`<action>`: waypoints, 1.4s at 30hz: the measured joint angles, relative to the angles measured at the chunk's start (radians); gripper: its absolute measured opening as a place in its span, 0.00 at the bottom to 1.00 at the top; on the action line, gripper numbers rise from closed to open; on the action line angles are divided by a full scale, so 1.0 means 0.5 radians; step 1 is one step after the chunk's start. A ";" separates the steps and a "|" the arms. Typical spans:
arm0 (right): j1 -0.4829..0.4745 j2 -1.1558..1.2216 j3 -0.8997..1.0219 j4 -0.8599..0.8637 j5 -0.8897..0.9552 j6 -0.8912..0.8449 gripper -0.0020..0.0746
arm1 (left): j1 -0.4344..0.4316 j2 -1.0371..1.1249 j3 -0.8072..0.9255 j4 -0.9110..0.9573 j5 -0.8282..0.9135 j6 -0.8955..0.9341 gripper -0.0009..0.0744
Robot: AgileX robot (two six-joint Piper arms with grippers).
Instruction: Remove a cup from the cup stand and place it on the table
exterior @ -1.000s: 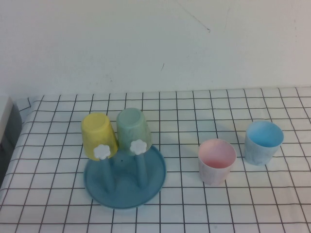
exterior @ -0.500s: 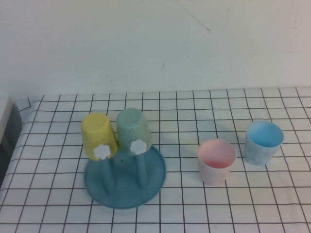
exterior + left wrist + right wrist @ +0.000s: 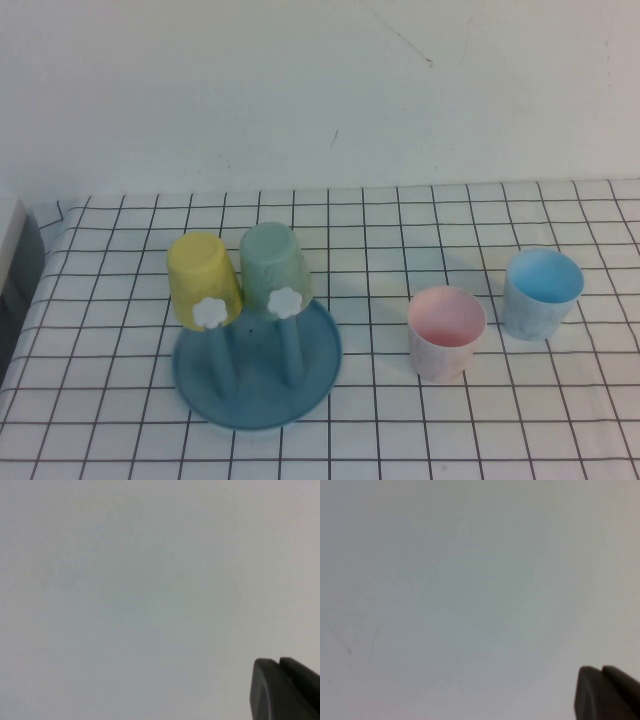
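Two cups inverted on round blue plastic cup stand [image 3: 256, 385]: pale mint-green tumbler [image 3: 274, 268], yellow cup [image 3: 203, 279] | left gripper [image 3: 285, 690], right gripper [image 3: 606, 692] face blank wall, both jaws closed.

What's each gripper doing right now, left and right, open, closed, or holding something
Left gripper: away from the table, facing a blank wall, holding nothing visible.
Right gripper: likewise away from the table, facing the wall, holding nothing visible.
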 joint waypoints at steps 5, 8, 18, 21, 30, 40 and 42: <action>0.000 0.000 -0.381 0.000 0.709 0.178 0.02 | 0.000 0.049 -0.389 0.000 0.852 0.003 0.01; 0.000 0.047 -0.535 0.005 0.951 0.224 0.02 | 0.000 0.203 -0.577 0.000 1.216 0.003 0.01; 0.000 0.529 -0.598 0.090 1.318 0.070 0.02 | 0.000 1.116 -1.093 -0.119 1.991 0.079 0.01; 0.000 0.662 -0.598 0.218 1.464 -0.183 0.02 | 0.000 1.388 -1.246 -0.241 2.117 0.322 0.01; 0.001 0.898 -0.598 0.713 1.633 -0.917 0.02 | 0.000 2.077 -1.782 -0.565 2.300 0.654 0.01; 0.001 0.953 -0.561 0.911 1.617 -1.067 0.02 | -0.206 2.731 -2.481 -0.584 2.713 0.720 0.17; 0.001 0.953 -0.561 0.931 1.613 -1.080 0.02 | -0.259 2.842 -2.576 -0.567 2.770 0.735 0.30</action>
